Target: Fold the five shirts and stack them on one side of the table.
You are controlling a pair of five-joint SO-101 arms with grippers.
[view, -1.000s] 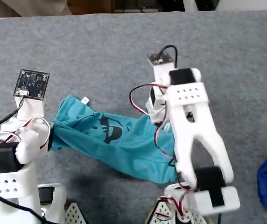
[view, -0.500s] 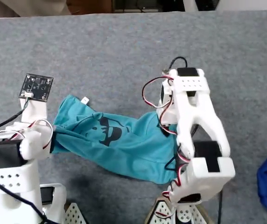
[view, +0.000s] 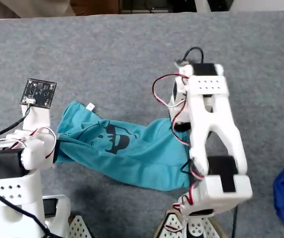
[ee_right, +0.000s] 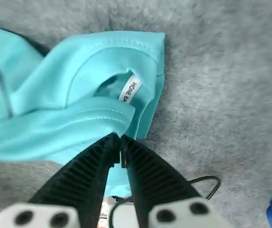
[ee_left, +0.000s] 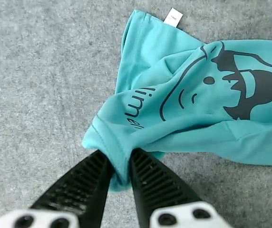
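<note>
Jaws of left gripper [ee_left: 120,164] clamped on teal shirt [ee_left: 198,109] hem; right gripper [ee_right: 118,145] pinched on collar edge (label [ee_right: 130,89] just beyond tips); cloth stretched between, likely for flattening.

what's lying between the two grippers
The teal fabric shirt with a dark face print spans the stretch, the left gripper and right gripper each pinching one end, as the high view shows.

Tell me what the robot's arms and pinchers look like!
The left arm and right arm are chunky white plastic with black motor blocks, rows of little holes and thin red, white and black wires. The left gripper and right gripper have black ribbed fingers on white bases. A small black square board sits on the left arm.
</note>
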